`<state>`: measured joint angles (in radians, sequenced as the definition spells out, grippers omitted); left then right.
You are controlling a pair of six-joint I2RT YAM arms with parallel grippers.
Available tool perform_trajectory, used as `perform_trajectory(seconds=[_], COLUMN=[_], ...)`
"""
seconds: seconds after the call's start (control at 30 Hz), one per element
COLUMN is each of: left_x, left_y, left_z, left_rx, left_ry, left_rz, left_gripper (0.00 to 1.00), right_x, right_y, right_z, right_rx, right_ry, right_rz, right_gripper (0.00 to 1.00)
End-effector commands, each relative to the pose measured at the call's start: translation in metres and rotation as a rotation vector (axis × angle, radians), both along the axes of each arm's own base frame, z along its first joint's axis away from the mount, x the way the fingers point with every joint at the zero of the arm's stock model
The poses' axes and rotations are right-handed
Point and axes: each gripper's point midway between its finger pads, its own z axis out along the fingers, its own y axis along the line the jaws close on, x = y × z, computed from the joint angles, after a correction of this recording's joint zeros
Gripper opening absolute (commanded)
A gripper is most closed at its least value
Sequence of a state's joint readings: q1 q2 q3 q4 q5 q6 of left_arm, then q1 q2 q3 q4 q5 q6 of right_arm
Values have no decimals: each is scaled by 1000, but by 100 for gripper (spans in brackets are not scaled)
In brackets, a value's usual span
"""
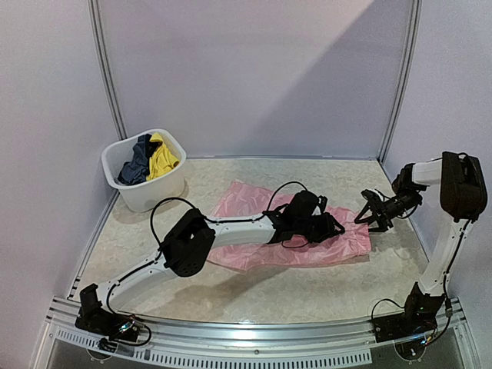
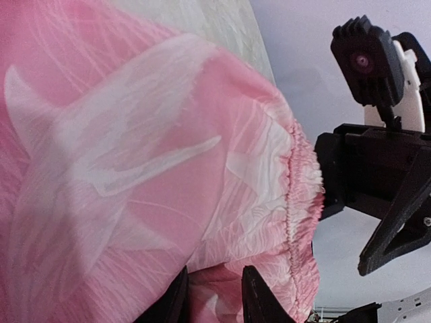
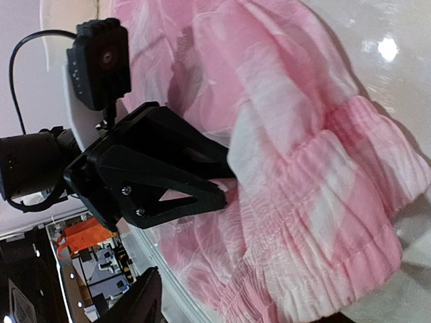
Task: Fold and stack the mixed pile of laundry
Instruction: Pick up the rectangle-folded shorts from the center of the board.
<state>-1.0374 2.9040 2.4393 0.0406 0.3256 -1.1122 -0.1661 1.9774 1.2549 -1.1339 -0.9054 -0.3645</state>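
Pink ruffled piece (image 1: 244,201): flat mid-table, long axis L–R, hem end at right.
Left gripper (image 1: 337,228): clamped on cloth nr hem.
Right gripper (image 1: 369,217): jaws parted, straddling hem; nearer arm.
Rest of pile (image 1: 150,157): in tub (image 1: 154,196).

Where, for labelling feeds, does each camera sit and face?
Top external: above, behind the bases, looking down on the table; left hand, right hand show.
Left wrist: faces along its fingers over the thin pink ruffled garment.
Right wrist: faces the garment's ruffled hem past its finger.
Wrist views share that hem and the opposite hand.
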Motion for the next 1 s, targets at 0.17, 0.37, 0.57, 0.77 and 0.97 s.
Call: perform_trajectory(seconds=[0.17,0.37,0.57,0.77,0.97], left_x=[2,2,4,4,4], left_y=[26,27,27,26,26], left_z=[-55,-57,-59,-61,-62], left_rx=[145,145,141,136,137], left_ry=[79,86,88,93,96], left_rz=[29,31,36,40,43], left_gripper=[28,28,28,27,27], right_x=[-5,-9,-10,-4,-11], right_y=[-32,-27,-18,-15,-11], right_z=[-19,-47,-68,-70,-71], right_rx=[-165,-120,-84,-116,-160], right_ry=[2,96,150,134,159], right_rz=[-64,-68,-66,-72,-34], right_gripper=[74,76,77,78,77])
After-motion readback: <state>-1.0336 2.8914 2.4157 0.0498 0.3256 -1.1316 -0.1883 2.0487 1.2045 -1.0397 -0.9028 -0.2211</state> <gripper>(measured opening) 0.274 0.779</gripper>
